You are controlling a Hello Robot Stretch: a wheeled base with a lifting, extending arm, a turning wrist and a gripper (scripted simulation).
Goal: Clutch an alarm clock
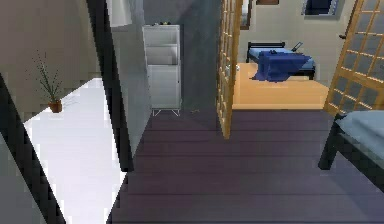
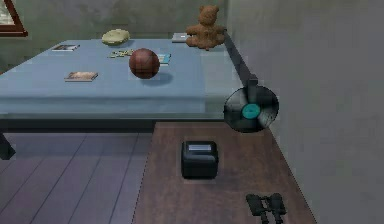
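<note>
While my gripper (image 2: 266, 206) sits at the near edge of the brown table (image 2: 165, 195), and it holds nothing, the boxy black alarm clock (image 2: 199, 159) stands apart from it beside the bed (image 2: 100, 100), so the reach is, in my judgement, not yet made: next, extend and align on the clock.

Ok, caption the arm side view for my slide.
Dark boxy object on a brown bedside table, vinyl record propped by the wall, ball and teddy bear on the blue bed.
</note>
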